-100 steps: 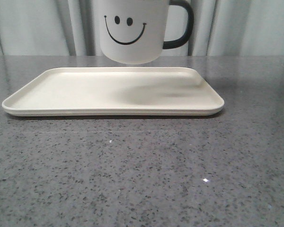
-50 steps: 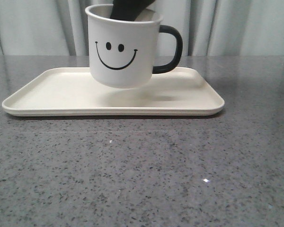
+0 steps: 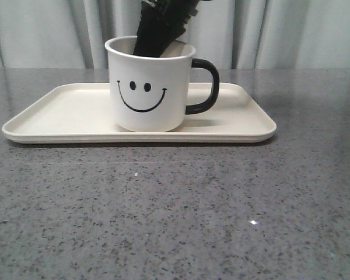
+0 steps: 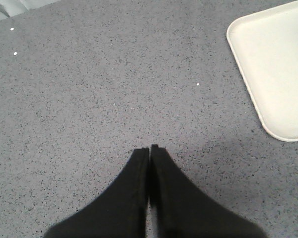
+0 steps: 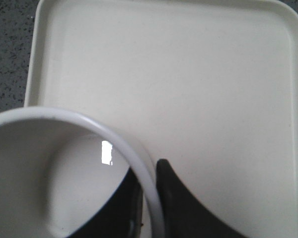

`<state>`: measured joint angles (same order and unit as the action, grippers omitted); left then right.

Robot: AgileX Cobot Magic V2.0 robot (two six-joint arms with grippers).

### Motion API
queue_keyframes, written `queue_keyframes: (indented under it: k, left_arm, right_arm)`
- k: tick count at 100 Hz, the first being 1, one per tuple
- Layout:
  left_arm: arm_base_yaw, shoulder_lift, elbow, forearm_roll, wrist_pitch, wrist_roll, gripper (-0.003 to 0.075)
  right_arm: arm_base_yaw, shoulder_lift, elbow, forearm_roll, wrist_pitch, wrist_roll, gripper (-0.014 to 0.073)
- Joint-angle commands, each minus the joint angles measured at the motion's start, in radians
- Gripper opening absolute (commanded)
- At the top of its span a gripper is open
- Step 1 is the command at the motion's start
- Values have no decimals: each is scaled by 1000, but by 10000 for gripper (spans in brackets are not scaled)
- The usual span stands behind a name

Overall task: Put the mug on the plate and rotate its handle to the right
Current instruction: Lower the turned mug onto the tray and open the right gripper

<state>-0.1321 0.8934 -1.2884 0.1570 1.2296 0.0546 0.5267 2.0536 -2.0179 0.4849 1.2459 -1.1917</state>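
Observation:
The white mug [image 3: 147, 93] with the black smiley face stands upright on the cream plate [image 3: 64, 114], near its middle. Its black handle [image 3: 205, 86] points to the right in the front view. My right gripper [image 5: 150, 198] is shut on the mug's rim [image 5: 139, 171], one finger inside the mug and one outside; in the front view it reaches down into the mug from above [image 3: 160, 26]. My left gripper [image 4: 150, 148] is shut and empty above the bare grey table, left of the plate's corner [image 4: 268, 64].
The grey speckled table [image 3: 175, 210] runs from the plate to the front edge. Pale curtains [image 3: 291, 35] hang behind the table. The plate's low rim [image 5: 35, 64] shows in the right wrist view.
The mug has come down from above the plate and now rests on it. Its handle still points right. The right gripper came down with it.

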Motion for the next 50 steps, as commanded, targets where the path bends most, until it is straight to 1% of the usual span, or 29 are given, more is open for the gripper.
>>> queue_keyframes:
  k: [1,50]
  left_arm:
    - [2,-6,-20,-1,-49,-10,-20]
    - [2,-6,-20,-5,-47,-10,-20]
  right_arm:
    - [1,-62,-24,52,90,-9,-116]
    - [1,-38,-24,52,90,-9,-116]
